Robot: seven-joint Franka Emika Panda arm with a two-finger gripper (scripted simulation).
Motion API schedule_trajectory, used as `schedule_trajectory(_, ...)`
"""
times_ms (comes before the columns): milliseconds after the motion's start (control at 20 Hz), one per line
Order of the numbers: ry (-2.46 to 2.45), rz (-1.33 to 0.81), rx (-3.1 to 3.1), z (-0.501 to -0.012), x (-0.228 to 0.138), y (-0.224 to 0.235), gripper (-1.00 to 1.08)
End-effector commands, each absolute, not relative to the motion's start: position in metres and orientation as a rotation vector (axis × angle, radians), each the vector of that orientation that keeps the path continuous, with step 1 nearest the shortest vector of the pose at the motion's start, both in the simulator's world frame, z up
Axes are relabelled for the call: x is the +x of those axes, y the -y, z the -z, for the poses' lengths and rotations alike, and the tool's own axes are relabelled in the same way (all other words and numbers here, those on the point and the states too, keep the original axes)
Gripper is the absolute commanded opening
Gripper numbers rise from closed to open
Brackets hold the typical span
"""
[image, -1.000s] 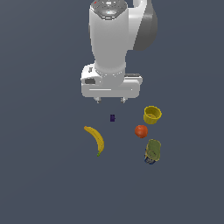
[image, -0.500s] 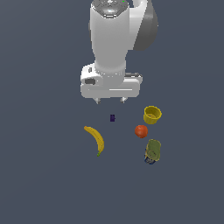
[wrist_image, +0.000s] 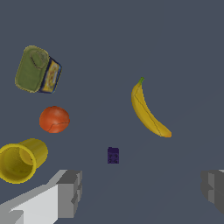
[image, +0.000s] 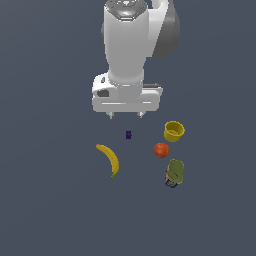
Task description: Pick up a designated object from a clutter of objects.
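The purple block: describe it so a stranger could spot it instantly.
Start at the robot's open gripper; the purple block lies just below it in the exterior view, between the banana and the yellow cup. It is by far the smallest, darkest item.

You have bare floor all around the purple block [image: 128, 134]. The banana [image: 110, 159], ball [image: 161, 150] and cup [image: 174, 131] stand well apart from it.

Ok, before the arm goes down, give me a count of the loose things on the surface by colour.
Yellow: 2, the banana and the cup
Red-orange: 1, the ball
Olive green: 1, the can
Dark purple: 1, the block
Total: 5
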State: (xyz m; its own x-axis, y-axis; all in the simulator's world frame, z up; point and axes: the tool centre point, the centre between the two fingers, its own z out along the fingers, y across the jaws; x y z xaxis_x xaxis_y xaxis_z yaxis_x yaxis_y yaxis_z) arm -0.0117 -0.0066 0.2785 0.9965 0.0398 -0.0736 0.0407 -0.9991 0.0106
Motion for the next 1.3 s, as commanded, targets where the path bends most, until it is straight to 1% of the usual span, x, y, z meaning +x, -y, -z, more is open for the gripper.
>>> schedule_trajectory(0, -0.063, 0.114, 3.127, -0.275, -0.012, 0.007, 1.00)
schedule_trajectory(350, -0.056, 0.102, 3.130, -0.251, -0.016, 0.005, 1.00)
schedule_trajectory(650, -0.047, 0.085, 3.134, -0.215, -0.025, 0.003, 1.00)
schedule_trajectory(1250, -0.012, 0.038, 3.141, -0.128, -0.066, -0.002, 1.00)
